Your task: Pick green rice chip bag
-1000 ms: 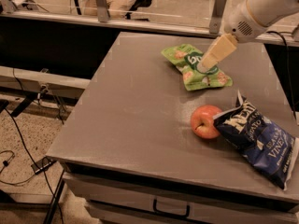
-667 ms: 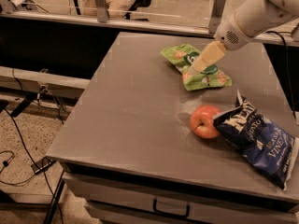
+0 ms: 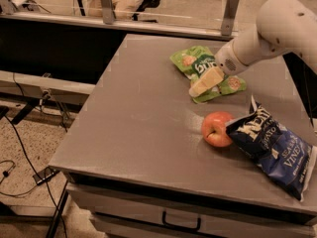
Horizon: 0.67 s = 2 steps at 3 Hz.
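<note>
Dim amber light is washing the table [image 3: 138,128] where my gripper [image 3: 195,89] is reaching over the green rice chip bag [image 3: 190,62] at the far right, the apple [image 3: 216,129] casting only a soft shadow.

Light-green green rice chip bag [image 3: 190,63], dark green logo, white letters. Cream end effector [image 3: 199,87] over the bag's middle, white arm [image 3: 277,29]. Red-orange apple [image 3: 216,129]. Dark blue chip bag [image 3: 277,150], white lettering. Plain grey desk [image 3: 138,113].
</note>
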### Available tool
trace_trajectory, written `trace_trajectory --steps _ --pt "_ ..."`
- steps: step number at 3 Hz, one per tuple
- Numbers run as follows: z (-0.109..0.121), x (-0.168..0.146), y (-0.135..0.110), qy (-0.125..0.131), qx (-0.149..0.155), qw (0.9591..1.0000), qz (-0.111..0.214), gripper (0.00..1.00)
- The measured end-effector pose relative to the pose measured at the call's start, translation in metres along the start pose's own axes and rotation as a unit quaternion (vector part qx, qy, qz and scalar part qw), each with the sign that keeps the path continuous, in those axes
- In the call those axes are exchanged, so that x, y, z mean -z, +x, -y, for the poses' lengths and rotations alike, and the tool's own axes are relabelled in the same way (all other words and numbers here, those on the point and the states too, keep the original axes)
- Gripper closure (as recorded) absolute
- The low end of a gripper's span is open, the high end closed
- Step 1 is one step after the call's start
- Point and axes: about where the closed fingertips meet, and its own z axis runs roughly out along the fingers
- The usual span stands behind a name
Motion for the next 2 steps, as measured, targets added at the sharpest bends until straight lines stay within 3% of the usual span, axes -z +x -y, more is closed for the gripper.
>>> trace_trajectory --steps 2 --pt "0.0008 -0.0040 0.0021 0.000 0.003 1.0000 0.003 0.64"
